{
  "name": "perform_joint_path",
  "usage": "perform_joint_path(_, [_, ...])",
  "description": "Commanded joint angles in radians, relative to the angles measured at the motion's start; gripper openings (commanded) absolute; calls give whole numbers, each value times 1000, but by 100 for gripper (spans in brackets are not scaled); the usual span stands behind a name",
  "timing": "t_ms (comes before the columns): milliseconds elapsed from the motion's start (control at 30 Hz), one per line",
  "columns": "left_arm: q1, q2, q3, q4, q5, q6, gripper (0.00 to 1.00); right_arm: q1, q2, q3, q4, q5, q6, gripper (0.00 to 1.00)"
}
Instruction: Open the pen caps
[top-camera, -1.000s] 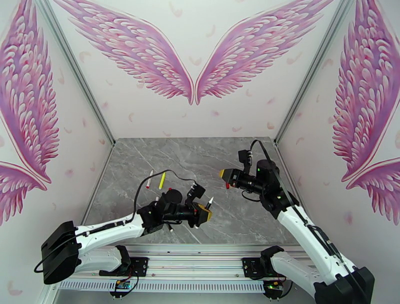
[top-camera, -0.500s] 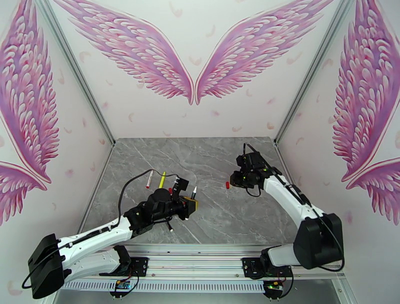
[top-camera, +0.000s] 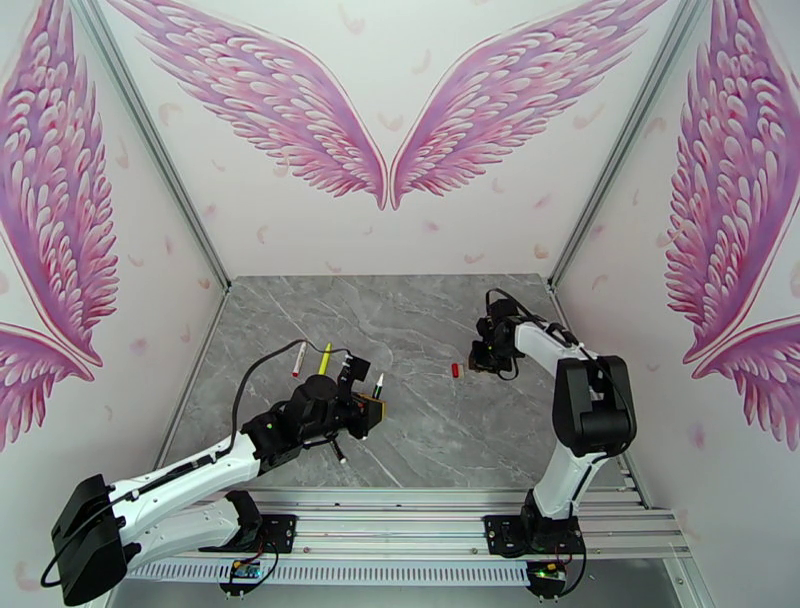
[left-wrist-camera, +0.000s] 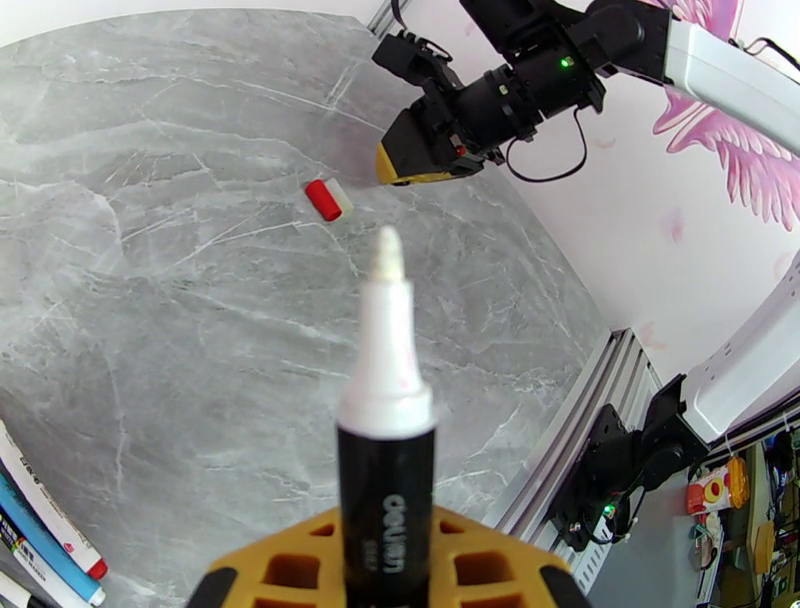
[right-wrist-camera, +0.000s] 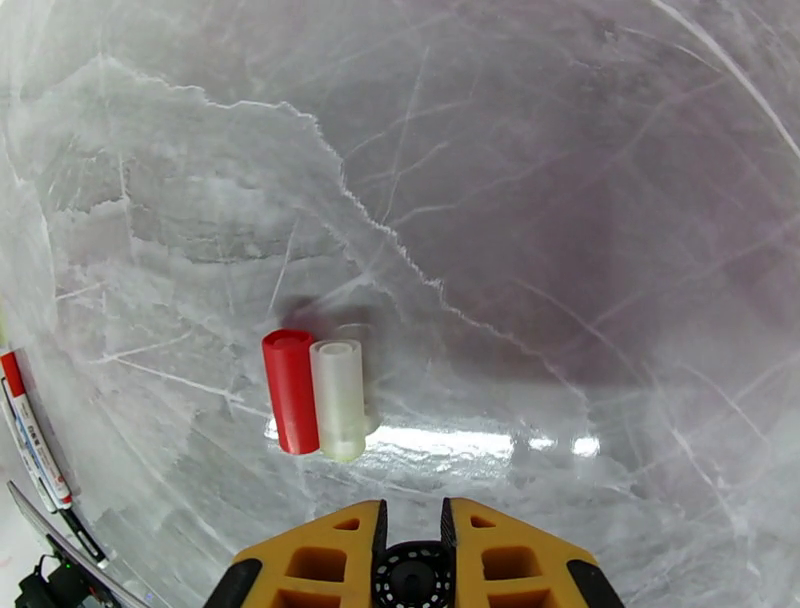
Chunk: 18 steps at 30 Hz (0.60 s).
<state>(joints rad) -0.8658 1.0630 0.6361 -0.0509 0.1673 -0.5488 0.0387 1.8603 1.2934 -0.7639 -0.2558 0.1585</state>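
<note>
The left gripper (top-camera: 373, 404) is clamped on the black barrel of a pen (left-wrist-camera: 385, 470). The pen sticks out past the fingers with its white tip bare, over the near left part of the table (top-camera: 420, 310). The right gripper (right-wrist-camera: 412, 512) has its jaws together on nothing and points down at the table right of the middle. Just ahead of it a red cap (right-wrist-camera: 290, 390) and a clear cap (right-wrist-camera: 338, 398) lie flat, side by side and touching. Beyond the left gripper, toward the left edge, a white pen (top-camera: 299, 358) with a red end and a yellow highlighter (top-camera: 324, 360) lie close together.
</note>
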Motion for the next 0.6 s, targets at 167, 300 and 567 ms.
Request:
perform_joint_path(167, [8,25,18,15,24,6,0,-17,104,84,-27,-82,-36,18])
perform_joint_path(300, [10,37,23,20,27,9,0,-17,119,80,-17,-85,-35,20])
perform_joint_path(567, [10,57,22,35,41,5,0,-18,150,93,-6,-110,-23,26])
